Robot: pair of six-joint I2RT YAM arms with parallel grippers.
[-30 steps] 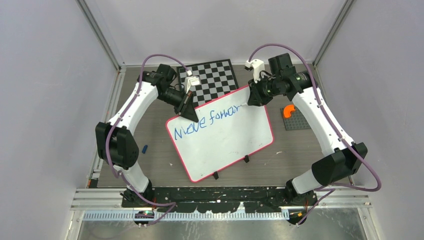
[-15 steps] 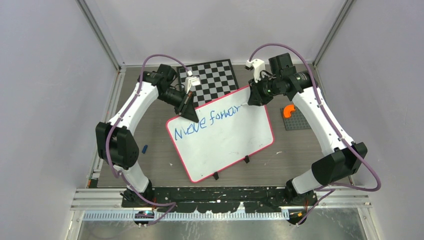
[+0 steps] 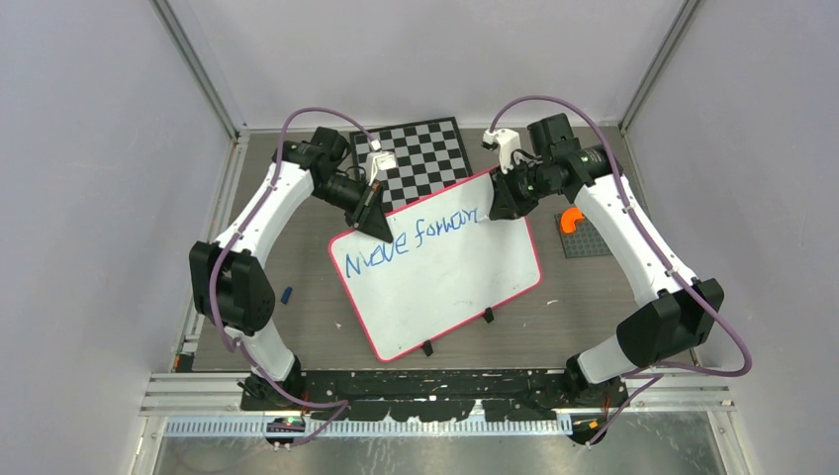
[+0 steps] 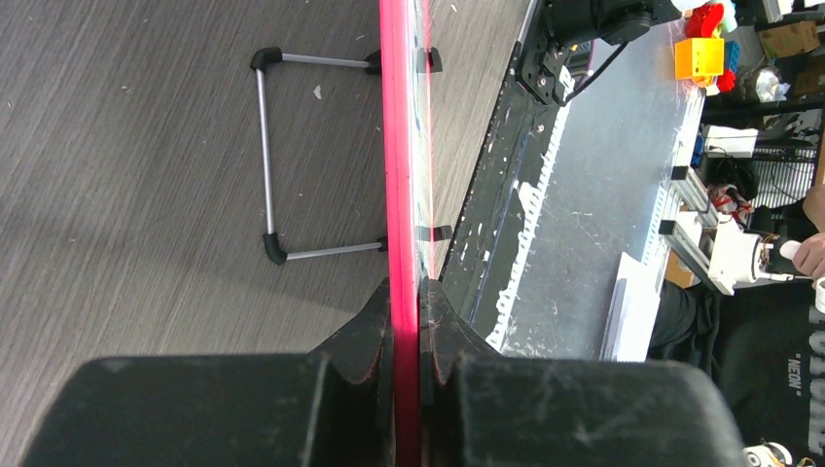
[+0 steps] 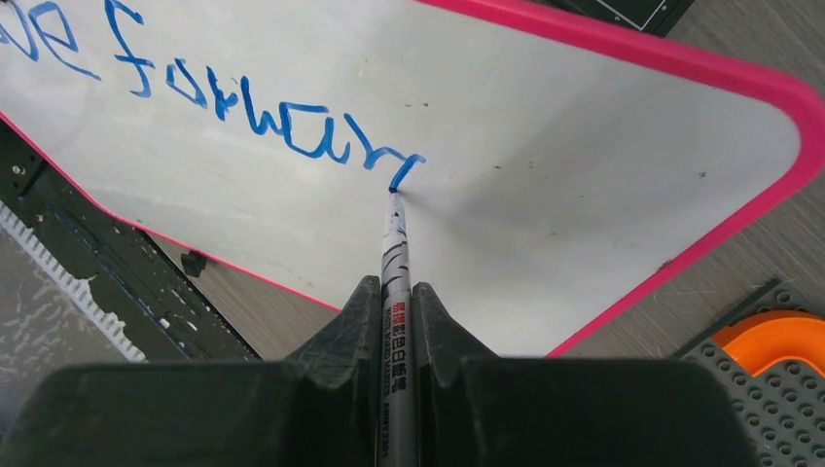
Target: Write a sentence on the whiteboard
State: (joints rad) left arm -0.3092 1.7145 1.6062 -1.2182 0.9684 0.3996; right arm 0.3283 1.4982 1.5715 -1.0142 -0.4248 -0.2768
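Observation:
The whiteboard (image 3: 445, 287) with a pink rim lies tilted on the table. Blue lettering (image 3: 411, 242) on it reads "Move forwar" in one line, also seen in the right wrist view (image 5: 243, 107). My left gripper (image 3: 374, 220) is shut on the board's far left rim (image 4: 399, 195). My right gripper (image 3: 493, 203) is shut on a silver whiteboard marker (image 5: 397, 282), whose blue tip touches the board at the end of the last letter (image 5: 393, 185).
A black-and-white checkered board (image 3: 420, 153) lies behind the whiteboard. A grey baseplate (image 3: 591, 237) with an orange piece (image 3: 571, 220) sits to the right. A small blue cap (image 3: 287, 294) lies left of the board. The board's wire stand (image 4: 277, 156) shows underneath.
My right gripper has shifted slightly left and forward with the marker, extending the stroke at the end of "forwar". The left gripper and the board have stayed still.

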